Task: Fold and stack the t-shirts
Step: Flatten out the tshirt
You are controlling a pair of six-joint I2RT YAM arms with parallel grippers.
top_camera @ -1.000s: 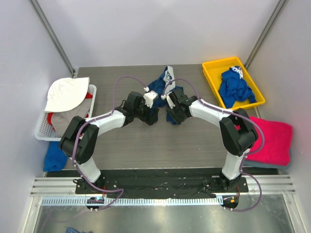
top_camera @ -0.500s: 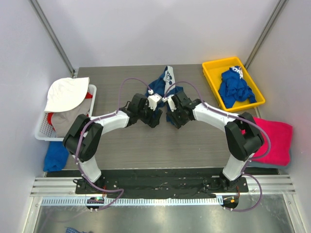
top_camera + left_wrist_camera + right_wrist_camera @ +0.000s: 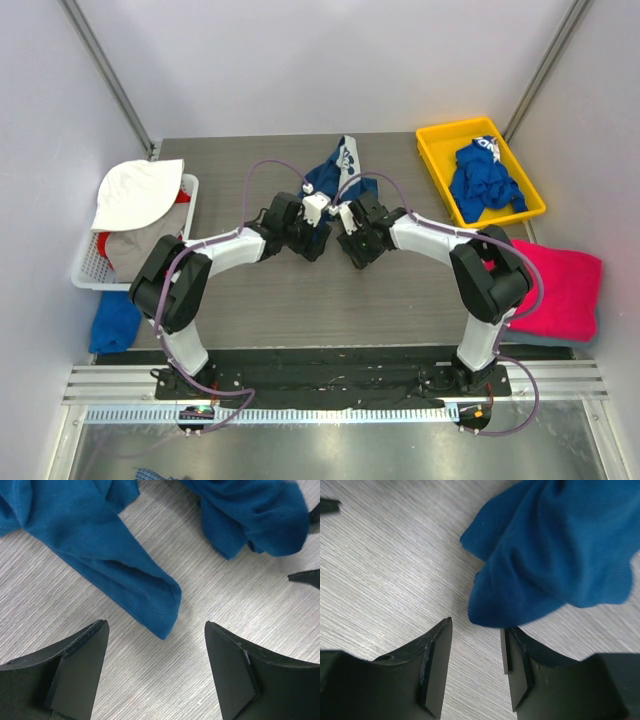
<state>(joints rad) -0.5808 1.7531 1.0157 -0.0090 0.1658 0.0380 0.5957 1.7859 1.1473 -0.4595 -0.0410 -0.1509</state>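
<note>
Lately right arm edged nearer, grippers converging at blue tee (image 3: 335, 172), crumpled mid-bench (image 3: 250, 290). Left gripper (image 3: 155, 625) wide open, tee end between jaws, ungripped. Right gripper (image 3: 476, 626) part-open, empty. I judge folding unstarted.

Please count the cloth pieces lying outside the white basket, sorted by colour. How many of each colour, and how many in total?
Blue: at least 4 - centre shirt, bundle in the yellow tray, cloth at far left, grey-blue cloth under the pink one
Pink: 1 - folded shirt
Total: at least 5
</note>
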